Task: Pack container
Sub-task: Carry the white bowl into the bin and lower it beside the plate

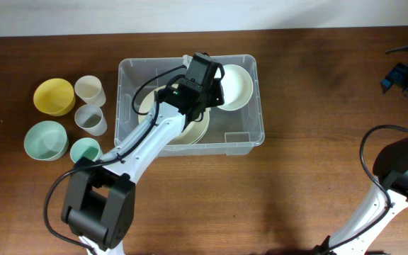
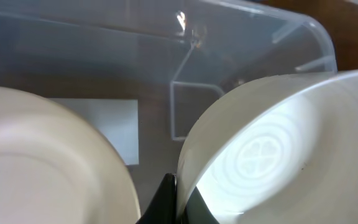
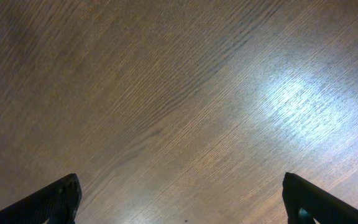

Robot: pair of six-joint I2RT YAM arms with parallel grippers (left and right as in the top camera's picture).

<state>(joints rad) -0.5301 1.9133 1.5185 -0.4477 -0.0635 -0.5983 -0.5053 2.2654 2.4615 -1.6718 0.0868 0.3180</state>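
Pinching the rim of a white bowl (image 2: 278,143), the left fingers (image 2: 165,200) show only as dark tips, cut off below. Bowl and a cream plate (image 1: 197,129), half hidden under the arm (image 1: 151,142), are inside the container (image 1: 259,106) by the table's (image 1: 317,184) far edge. Right fingers (image 3: 55,202) gape wide.

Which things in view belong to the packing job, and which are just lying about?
Job: container, white bowl in jaws of left gripper, plate inside; likely next: yellow bowl, mint bowl, beige cup, grey cup, mint cup.
Lying about: nothing.
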